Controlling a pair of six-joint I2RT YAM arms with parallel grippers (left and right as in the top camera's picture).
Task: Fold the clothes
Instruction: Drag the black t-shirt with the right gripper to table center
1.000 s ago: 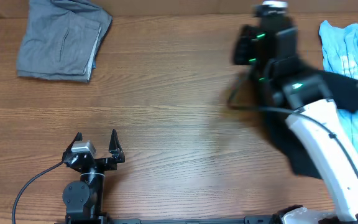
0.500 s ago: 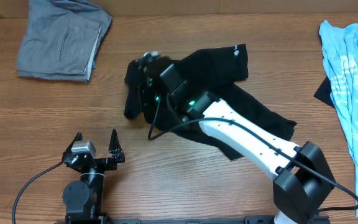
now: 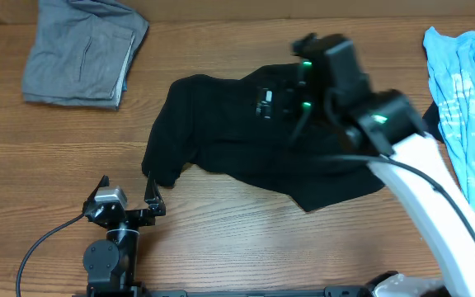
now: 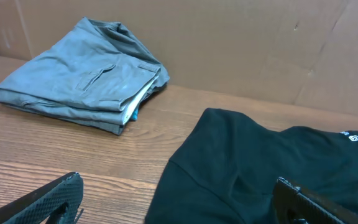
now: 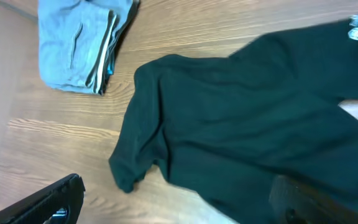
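Black T-shirt (image 3: 237,144) corner beside spread left hand (image 3: 128,183); right hand (image 5: 179,202) spread above it

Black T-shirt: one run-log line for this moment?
black T-shirt unfolded, rumpled on table | right gripper open above it | left gripper open beside its corner | fold not started

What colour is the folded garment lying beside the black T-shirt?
The folded garment is plain grey; the left wrist view shows it best.

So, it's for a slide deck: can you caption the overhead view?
Right gripper open above a rumpled black T-shirt on the table; left gripper open near its edge.
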